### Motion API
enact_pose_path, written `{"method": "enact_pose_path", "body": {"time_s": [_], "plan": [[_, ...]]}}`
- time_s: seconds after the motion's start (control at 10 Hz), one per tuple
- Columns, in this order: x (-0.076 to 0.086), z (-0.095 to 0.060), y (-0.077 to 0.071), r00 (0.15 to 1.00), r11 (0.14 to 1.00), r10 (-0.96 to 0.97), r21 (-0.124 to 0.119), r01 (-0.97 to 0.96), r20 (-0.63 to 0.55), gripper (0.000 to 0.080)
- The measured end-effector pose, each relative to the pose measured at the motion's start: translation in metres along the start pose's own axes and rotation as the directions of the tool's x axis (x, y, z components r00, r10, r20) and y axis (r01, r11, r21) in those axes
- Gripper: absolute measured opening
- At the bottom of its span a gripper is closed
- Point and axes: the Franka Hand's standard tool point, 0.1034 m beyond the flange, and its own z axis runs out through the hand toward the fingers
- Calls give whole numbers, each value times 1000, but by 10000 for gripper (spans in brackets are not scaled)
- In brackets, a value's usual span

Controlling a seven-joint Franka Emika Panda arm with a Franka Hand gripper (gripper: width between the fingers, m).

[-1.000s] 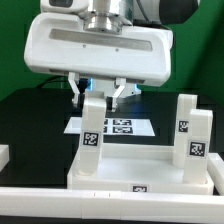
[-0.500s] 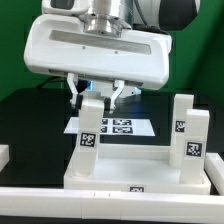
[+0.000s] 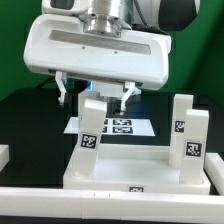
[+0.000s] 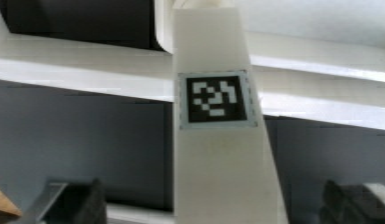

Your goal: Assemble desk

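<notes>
The white desk panel (image 3: 140, 170) lies on the black table with white square legs standing upright in its corner sockets. One tagged leg (image 3: 92, 125) stands at the exterior view's left, and two more (image 3: 190, 135) stand at the right. My gripper (image 3: 96, 93) hangs over the top of the left leg. It is open, with one finger on each side of the leg and a gap between each finger and the leg. In the wrist view the leg (image 4: 215, 120) runs between the dark fingers (image 4: 64, 200) of the gripper (image 4: 210, 205), touching neither.
The marker board (image 3: 115, 127) lies flat behind the panel. A white ledge (image 3: 100, 205) runs along the front edge. Another white piece (image 3: 3, 155) shows at the exterior view's left edge. A green backdrop stands behind.
The fingers have spread apart and let go of the left leg, which stays upright in its socket. The arm itself has hardly moved.
</notes>
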Motion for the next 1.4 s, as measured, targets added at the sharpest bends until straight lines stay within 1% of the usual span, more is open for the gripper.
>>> {"method": "enact_pose_path", "body": {"time_s": [0.1, 0.2, 0.3, 0.4, 0.5, 0.6, 0.7, 0.8, 0.9, 1.0, 1.1, 1.2, 1.4], "plan": [[0, -1, 4, 1000, 1000, 3, -2, -3, 0, 644], [3, -4, 7, 1000, 1000, 7, -3, -7, -2, 648], [6, -9, 7, 1000, 1000, 14, 8, -14, 7, 648], [12, -18, 6, 1000, 999, 23, 29, -23, 21, 649], [16, -22, 7, 999, 999, 27, 35, -28, 22, 649], [13, -20, 6, 999, 999, 28, 37, -29, 32, 649], [11, -19, 3, 998, 998, 32, 50, -35, 55, 649], [11, -19, 4, 998, 998, 33, 49, -35, 53, 649], [5, -14, 1, 995, 997, 39, 61, -45, 92, 649], [-4, -7, -4, 982, 994, 50, 91, -68, 184, 649], [-2, -4, -5, 976, 992, 51, 99, -73, 211, 649], [-8, -2, -10, 956, 989, 44, 123, -83, 291, 649], [-6, 4, -14, 921, 986, 16, 146, -79, 388, 649]]}}
